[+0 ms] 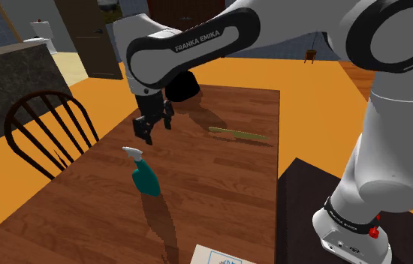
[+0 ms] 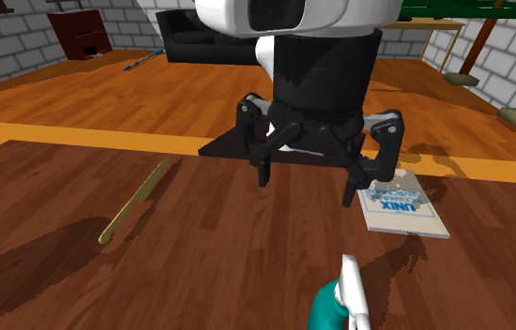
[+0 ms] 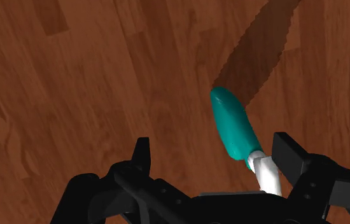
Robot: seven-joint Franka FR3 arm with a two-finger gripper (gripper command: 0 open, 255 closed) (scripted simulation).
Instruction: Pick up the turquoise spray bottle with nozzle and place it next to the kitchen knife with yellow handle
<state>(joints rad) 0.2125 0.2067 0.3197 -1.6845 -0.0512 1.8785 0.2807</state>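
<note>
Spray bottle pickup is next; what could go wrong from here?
In the wrist view the spray bottle sits off-centre, its white nozzle close to one finger of the open pincer; descending like this may tip it. The knife lies near the table edge, so a careless placement might nudge it off.

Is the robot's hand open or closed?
Open. The gripper has its two black fingers far apart, clasping nothing; the turquoise spray bottle is untouched.
</note>
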